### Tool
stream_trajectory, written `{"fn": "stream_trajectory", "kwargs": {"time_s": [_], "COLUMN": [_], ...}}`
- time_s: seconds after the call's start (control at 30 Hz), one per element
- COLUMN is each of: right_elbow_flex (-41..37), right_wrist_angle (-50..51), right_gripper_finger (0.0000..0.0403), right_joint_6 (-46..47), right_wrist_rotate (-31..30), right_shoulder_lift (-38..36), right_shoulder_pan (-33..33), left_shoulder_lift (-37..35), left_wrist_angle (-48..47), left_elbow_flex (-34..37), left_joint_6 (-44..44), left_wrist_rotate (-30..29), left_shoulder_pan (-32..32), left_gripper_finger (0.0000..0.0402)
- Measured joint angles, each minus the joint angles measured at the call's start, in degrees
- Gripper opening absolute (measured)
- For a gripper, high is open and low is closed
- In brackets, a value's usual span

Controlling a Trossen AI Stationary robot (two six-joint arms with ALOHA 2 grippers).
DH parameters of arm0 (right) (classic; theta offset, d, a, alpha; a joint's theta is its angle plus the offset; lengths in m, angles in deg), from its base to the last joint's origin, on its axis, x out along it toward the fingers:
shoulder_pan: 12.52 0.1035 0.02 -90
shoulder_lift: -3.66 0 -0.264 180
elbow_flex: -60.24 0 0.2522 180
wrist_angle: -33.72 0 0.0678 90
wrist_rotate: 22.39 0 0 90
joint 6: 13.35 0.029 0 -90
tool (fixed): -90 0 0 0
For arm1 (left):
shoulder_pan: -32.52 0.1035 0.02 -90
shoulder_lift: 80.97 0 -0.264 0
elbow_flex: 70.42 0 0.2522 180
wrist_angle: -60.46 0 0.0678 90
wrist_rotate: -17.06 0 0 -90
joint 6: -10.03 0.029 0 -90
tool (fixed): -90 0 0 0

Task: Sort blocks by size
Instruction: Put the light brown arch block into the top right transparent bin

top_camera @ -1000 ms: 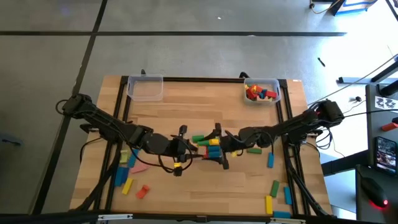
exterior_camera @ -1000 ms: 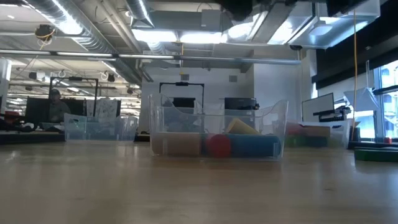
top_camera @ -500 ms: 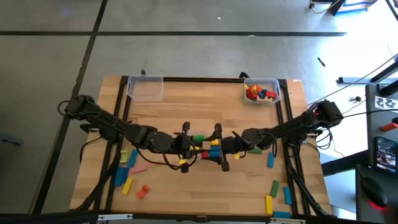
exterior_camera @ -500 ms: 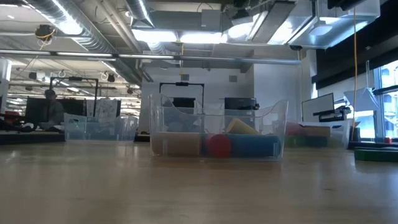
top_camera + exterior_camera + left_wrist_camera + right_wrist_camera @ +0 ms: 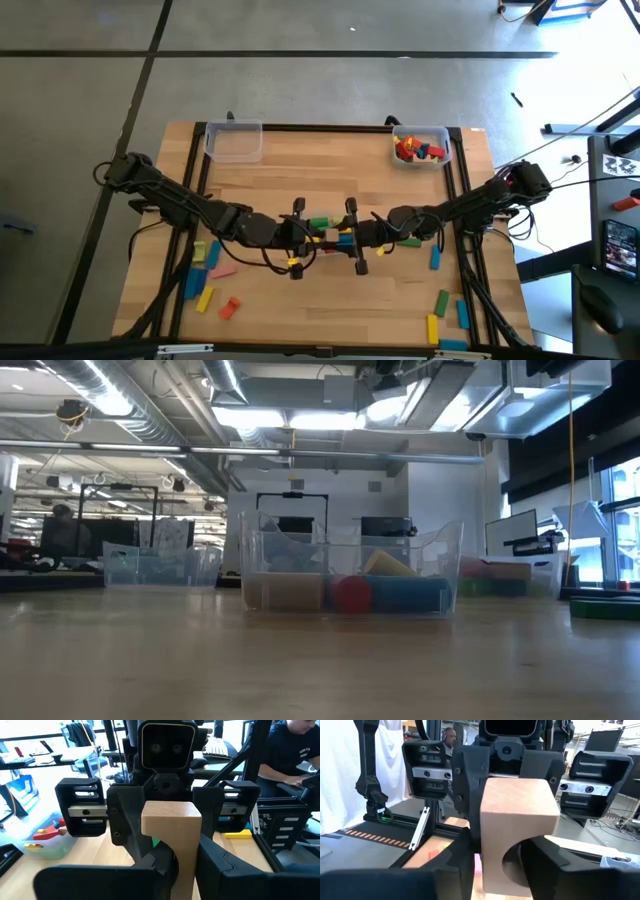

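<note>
**Q:** What is the condition of the jaws?

**A:** The jaws of the left gripper [image 5: 182,866] are clamped on a plain wooden arch block [image 5: 171,832], which stands upright between them. The jaws of the right gripper [image 5: 496,865] stand close on either side of the same block. Whether they press on it cannot be told.

**Q:** Where is the block located?

**A:** Above the middle of the tabletop [image 5: 300,180], off its surface, where the two grippers meet head-on from the left and the right.

**Q:** What lies around that point?

**A:** A few coloured blocks [image 5: 343,229] lie directly below the grippers. More loose blocks [image 5: 205,272] lie at the near left, and others [image 5: 443,300] at the near right. A clear bin [image 5: 420,147] at the far right holds red, yellow and blue pieces. A second clear bin [image 5: 234,140] sits at the far left.
</note>
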Motion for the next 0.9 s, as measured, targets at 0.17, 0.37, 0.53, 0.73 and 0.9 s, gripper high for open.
{"fn": "stream_trajectory", "kwargs": {"time_s": [0.17,0.37,0.53,0.73,0.9], "right_elbow_flex": [0.0,0.1,0.1,0.2,0.1], "right_wrist_angle": [0.2,1.0,1.4,1.5,1.5], "right_gripper_finger": [0.0168,0.0229,0.023,0.0215,0.0209], "right_joint_6": [0.1,0.0,0.0,0.0,-0.1], "right_wrist_rotate": [0.1,0.5,-0.1,-2.3,-3.9], "right_shoulder_lift": [0.0,0.0,0.0,0.0,0.0], "right_shoulder_pan": [0.0,0.0,0.0,0.1,0.1], "left_shoulder_lift": [0.0,0.1,0.1,0.1,0.1], "left_wrist_angle": [0.1,0.2,0.9,1.7,1.7], "left_elbow_flex": [0.0,0.0,0.0,0.0,0.0], "left_joint_6": [0.0,-0.1,-0.1,0.2,-0.6], "left_wrist_rotate": [0.1,0.2,0.2,0.0,0.0], "left_shoulder_pan": [0.0,0.0,0.0,0.0,-0.2], "left_gripper_finger": [0.0054,0.0055,0.0056,0.0056,0.0056]}}
